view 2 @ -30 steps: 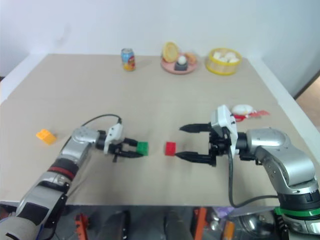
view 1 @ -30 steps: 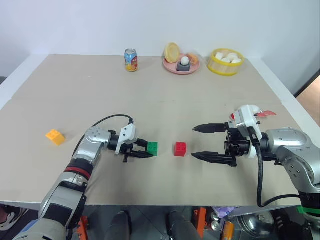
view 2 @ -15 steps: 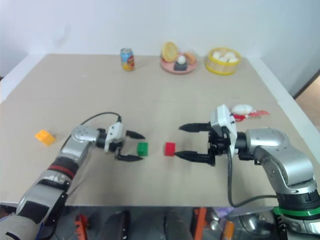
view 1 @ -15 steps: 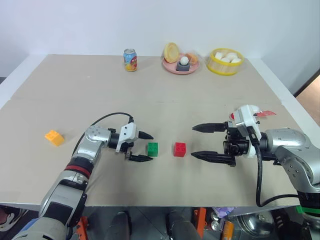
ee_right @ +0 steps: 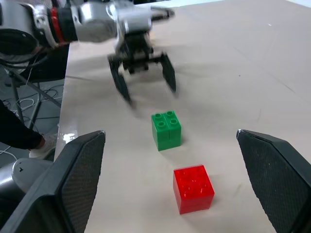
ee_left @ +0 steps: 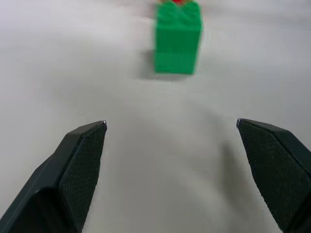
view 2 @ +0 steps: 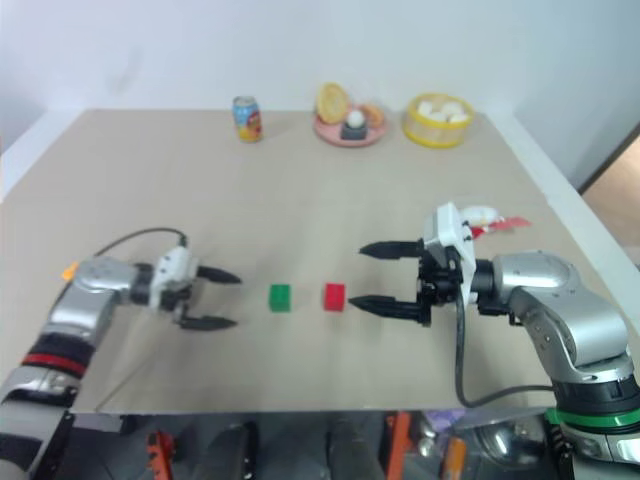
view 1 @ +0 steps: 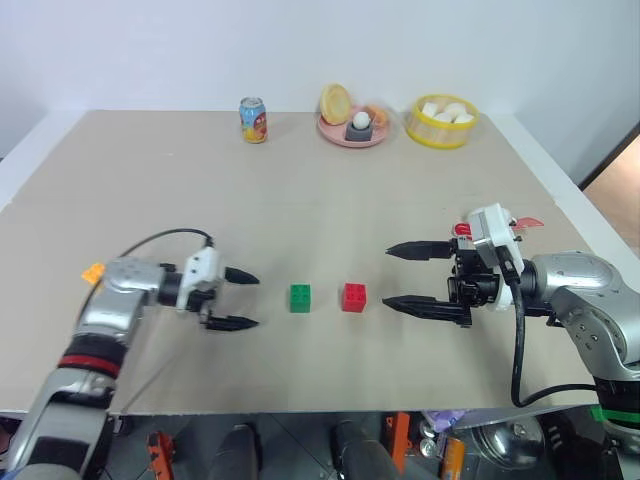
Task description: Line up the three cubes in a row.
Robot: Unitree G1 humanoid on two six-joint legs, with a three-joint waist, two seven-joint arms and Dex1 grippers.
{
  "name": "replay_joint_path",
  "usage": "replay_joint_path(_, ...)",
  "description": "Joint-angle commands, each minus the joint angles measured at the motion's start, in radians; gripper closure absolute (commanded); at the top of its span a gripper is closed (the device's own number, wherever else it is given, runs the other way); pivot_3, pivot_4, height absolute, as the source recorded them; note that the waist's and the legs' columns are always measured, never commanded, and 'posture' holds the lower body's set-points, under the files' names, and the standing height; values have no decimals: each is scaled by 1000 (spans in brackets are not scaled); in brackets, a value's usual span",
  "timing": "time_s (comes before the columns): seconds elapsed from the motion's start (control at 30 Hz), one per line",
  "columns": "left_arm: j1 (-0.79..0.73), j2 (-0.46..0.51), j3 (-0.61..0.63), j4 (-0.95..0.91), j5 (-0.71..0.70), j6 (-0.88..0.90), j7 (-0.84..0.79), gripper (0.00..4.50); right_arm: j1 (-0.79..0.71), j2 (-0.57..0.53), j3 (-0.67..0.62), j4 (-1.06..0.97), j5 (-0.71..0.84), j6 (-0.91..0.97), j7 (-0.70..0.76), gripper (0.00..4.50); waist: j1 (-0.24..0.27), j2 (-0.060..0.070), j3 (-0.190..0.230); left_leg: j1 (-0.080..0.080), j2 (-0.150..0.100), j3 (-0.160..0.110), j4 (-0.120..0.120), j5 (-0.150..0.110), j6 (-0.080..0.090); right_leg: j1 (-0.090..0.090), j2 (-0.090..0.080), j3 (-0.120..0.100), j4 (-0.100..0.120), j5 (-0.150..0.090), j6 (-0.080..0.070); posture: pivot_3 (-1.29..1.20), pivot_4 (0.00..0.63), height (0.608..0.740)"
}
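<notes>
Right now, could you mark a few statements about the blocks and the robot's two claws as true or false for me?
1. The green block sits beside the red block on the table. True.
2. The left gripper is clamped on the green block. False: it is open and apart from it.
3. The right gripper is open. True.
4. The orange block lies between the green and red ones. False: it lies far off, behind the left arm.
5. The soda can lies tipped over. False: it stands upright.
</notes>
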Motion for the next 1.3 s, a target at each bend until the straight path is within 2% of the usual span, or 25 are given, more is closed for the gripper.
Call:
replay_joint_path(0.03, 37, 1, 107, -176, -79, 126, 159, 52, -43, 25, -22, -7, 21, -8, -21, 0, 5, 0, 0, 0, 0, 0, 1, 0, 0, 0, 0, 0, 0, 0, 0, 0, 150, 740)
replay_joint_path(0.27, 234, -60, 331, -596, -263, 445, 569, 52, -119, 117, 39, -3, 26, 5, -39, 0, 5, 0, 0, 1, 1, 1, 1, 0, 0, 0, 0, 0, 0, 1, 1, 0, 150, 740)
replay_joint_path(0.37, 381, -182, 466, -848, -248, 516, 892, 52, -153, 168, 95, 37, 3, -19, -20, 0, 3, 0, 0, 1, 1, 1, 1, 0, 0, 1, 0, 0, 0, 1, 1, 0, 150, 740)
replay_joint_path(0.63, 507, -380, 684, -1066, -251, 608, 1360, 52, -217, 237, 140, 130, -19, -59, 35, 0, 9, -2, 0, 3, 1, 0, 6, 0, -1, 6, 0, -1, -1, 3, 0, 0, 150, 740)
replay_joint_path(0.87, 644, -445, 641, -1151, -203, 578, 1458, 52, -249, 279, 160, 184, -48, -93, 63, 0, 9, -3, 0, 3, 0, 0, 9, 0, -2, 7, 0, -1, -2, 4, 0, 0, 150, 740)
replay_joint_path(0.97, 667, -460, 649, -1127, -188, 572, 1491, 52, -246, 287, 160, 184, -50, -96, 68, 0, 8, -3, 0, 2, 0, 0, 9, 0, -2, 6, -1, -1, -3, 4, 0, 0, 150, 740)
replay_joint_path(1.3, 641, -458, 552, -958, -82, 517, 1494, 52, -229, 285, 147, 159, -57, -95, 51, 0, 8, -3, 0, 1, 0, 0, 9, -2, -5, 5, -1, -1, -5, 4, 0, 0, 150, 740)
